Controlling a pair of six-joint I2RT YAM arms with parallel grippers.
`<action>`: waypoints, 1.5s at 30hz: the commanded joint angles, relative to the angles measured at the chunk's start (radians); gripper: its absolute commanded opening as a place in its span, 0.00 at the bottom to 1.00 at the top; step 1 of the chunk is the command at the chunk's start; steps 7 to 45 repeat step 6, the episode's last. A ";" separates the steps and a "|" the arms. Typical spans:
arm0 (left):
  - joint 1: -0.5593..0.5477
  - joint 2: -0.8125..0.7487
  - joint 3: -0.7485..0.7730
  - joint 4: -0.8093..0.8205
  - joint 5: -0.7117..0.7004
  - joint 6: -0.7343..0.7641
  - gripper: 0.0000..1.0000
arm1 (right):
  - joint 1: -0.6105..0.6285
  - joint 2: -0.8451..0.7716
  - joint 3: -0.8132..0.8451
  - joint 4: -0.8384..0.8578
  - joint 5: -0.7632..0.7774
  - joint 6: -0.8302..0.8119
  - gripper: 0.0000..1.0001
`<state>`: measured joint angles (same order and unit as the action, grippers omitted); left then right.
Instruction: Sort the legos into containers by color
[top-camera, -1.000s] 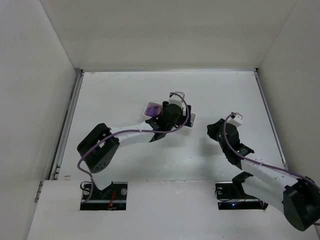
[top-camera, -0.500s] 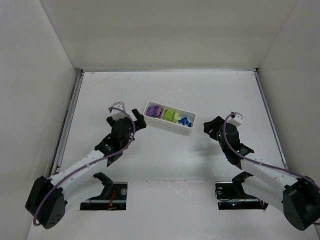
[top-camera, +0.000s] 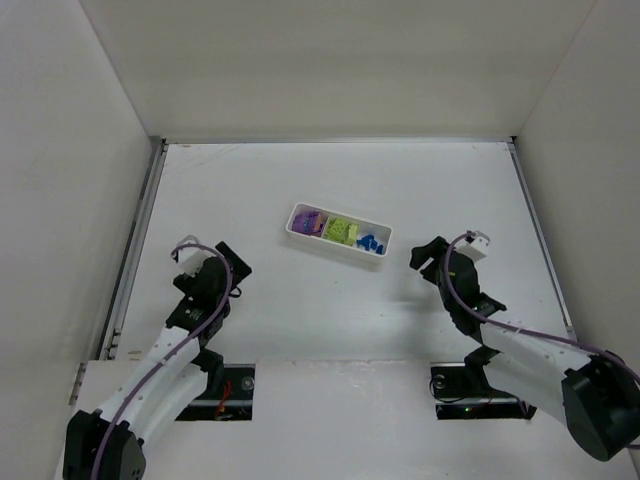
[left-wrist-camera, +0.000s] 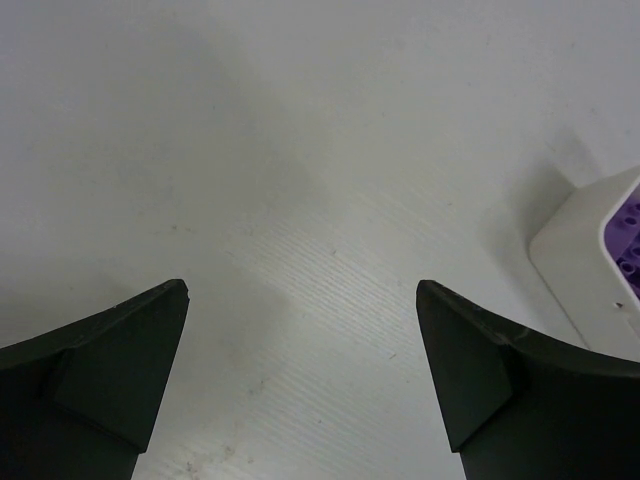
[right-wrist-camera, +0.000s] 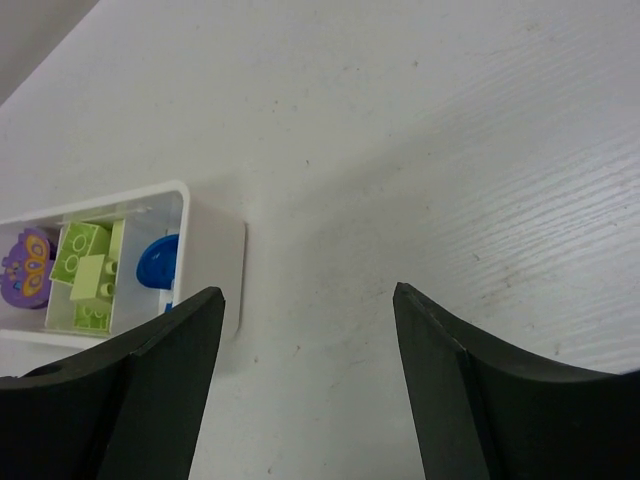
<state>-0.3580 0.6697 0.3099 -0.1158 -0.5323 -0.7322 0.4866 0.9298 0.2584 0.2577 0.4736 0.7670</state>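
The white tray (top-camera: 384, 232) lies slanted at the table's middle. Purple legos (top-camera: 308, 220) fill its left compartment, yellow-green ones (top-camera: 342, 231) the middle, tiny blue ones (top-camera: 371, 243) the right. My left gripper (top-camera: 233, 272) is open and empty, well to the tray's left and nearer the front. In the left wrist view its wide-spread gripper (left-wrist-camera: 301, 290) frames bare table, with the tray's corner (left-wrist-camera: 580, 255) and a purple lego (left-wrist-camera: 628, 232) at the right edge. My right gripper (top-camera: 425, 255) is open just right of the tray; its wrist view shows the gripper (right-wrist-camera: 308, 292) empty, the tray's end (right-wrist-camera: 215, 260), and green (right-wrist-camera: 85, 265), purple (right-wrist-camera: 25, 270) and blue (right-wrist-camera: 155, 265) legos.
White walls close in the table on the left, back and right. A metal rail (top-camera: 135, 250) runs along the left edge. Both arm bases sit at the near edge.
My left arm has drawn back from over the tray to the left front, its gripper opening fully. My right gripper has opened from shut, staying nearly in place.
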 joint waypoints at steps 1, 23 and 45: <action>-0.008 0.033 0.003 -0.015 0.008 -0.032 1.00 | -0.003 -0.017 -0.025 0.101 0.045 -0.014 0.75; -0.038 0.053 -0.003 0.033 0.018 -0.021 1.00 | -0.015 -0.006 -0.024 0.103 0.036 -0.009 0.78; -0.038 0.053 -0.003 0.033 0.018 -0.021 1.00 | -0.015 -0.006 -0.024 0.103 0.036 -0.009 0.78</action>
